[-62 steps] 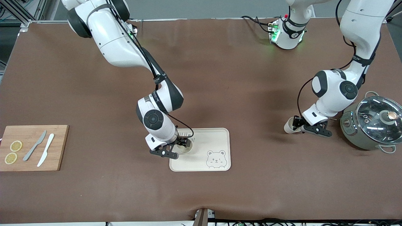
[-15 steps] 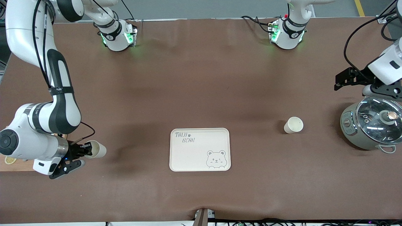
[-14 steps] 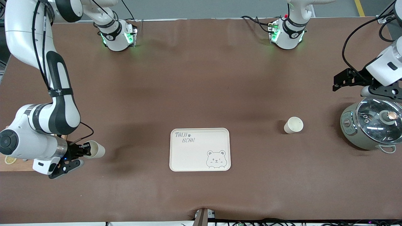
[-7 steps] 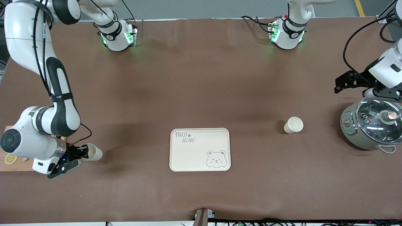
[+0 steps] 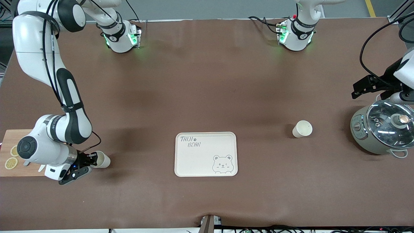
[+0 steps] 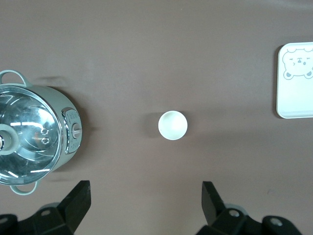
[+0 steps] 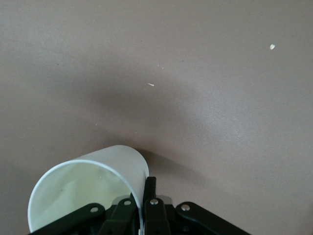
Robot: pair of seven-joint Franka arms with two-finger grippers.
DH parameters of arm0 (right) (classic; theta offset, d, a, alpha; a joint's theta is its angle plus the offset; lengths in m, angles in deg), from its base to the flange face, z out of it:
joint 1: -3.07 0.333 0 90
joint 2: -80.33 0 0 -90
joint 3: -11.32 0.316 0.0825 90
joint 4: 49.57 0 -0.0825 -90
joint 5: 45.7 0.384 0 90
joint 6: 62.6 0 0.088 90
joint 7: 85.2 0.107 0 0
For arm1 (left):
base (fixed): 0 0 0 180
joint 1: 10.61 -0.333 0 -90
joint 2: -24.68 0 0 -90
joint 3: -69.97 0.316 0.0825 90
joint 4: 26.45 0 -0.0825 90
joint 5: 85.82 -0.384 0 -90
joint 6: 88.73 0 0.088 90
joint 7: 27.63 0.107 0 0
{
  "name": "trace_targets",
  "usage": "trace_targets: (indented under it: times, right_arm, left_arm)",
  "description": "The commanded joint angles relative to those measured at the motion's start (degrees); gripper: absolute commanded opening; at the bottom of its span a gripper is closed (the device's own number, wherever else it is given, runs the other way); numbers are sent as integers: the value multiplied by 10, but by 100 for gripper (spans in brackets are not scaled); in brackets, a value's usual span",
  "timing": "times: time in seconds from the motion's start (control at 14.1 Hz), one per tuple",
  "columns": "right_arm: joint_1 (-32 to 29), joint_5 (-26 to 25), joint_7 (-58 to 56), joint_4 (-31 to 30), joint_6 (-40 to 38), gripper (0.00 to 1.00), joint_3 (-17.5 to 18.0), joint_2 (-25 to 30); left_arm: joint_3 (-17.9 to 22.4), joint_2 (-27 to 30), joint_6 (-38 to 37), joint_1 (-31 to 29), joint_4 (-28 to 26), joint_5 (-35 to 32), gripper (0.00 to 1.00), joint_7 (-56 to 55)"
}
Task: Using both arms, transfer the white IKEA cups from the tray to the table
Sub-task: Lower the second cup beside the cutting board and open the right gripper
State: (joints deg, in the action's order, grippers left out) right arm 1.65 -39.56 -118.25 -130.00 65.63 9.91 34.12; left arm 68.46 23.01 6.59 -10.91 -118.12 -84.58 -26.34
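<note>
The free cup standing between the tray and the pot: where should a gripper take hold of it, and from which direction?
Probably by the rim, from straight above. The cup stands upright with its mouth open upward, so one finger can go inside and one outside the wall. The right gripper holds the other cup that way. The left gripper, open, is high above the table near the pot.

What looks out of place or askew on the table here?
Nothing is spilled or damaged. One white cup is tilted in the right tool, beside the cutting board. The other cup stands upright alone near the pot. The left tool is open above it. The bear tray holds no cups.
</note>
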Motion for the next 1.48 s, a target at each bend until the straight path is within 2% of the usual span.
trace_targets:
  times: [0.0, 0.14, 0.21, 0.28, 0.35, 0.57, 0.85, 1.06, 1.41]
  right_arm:
    - [-3, 8, -10, -2, 7, 0, 4, -2]
    - [-3, 8, -10, -2, 7, 0, 4, -2]
    - [-3, 8, -10, -1, 7, 3, 4, -3]
    - [-3, 8, -8, -1, 6, 58, 4, -2]
    - [-3, 8, -4, 0, 4, 100, 4, -2]
    - [-1, 9, 4, 8, -16, 100, 6, 9]
    - [6, 7, 80, 62, -172, 100, 7, 60]
    - [21, 1, 155, 74, -273, 100, 6, 126]
    - [20, -2, 219, 73, -456, 100, -3, 282]
  left_arm:
    - [-3, -4, 6, 1, -2, -29, 100, 5]
    - [-6, -5, 5, 6, -4, -50, 100, 52]
    - [-9, -5, 3, 7, -4, -50, 100, 65]
    - [-16, -5, 1, 7, -4, -50, 100, 68]
    - [-16, -4, 0, 6, -4, -50, 100, 73]
    - [-23, -4, -1, 6, -12, -50, 100, 80]
    - [-24, -4, 0, 4, -12, -51, 100, 80]
    - [-24, -4, -1, 0, -13, -50, 100, 81]
    - [-24, -4, 0, -2, -11, -50, 100, 82]
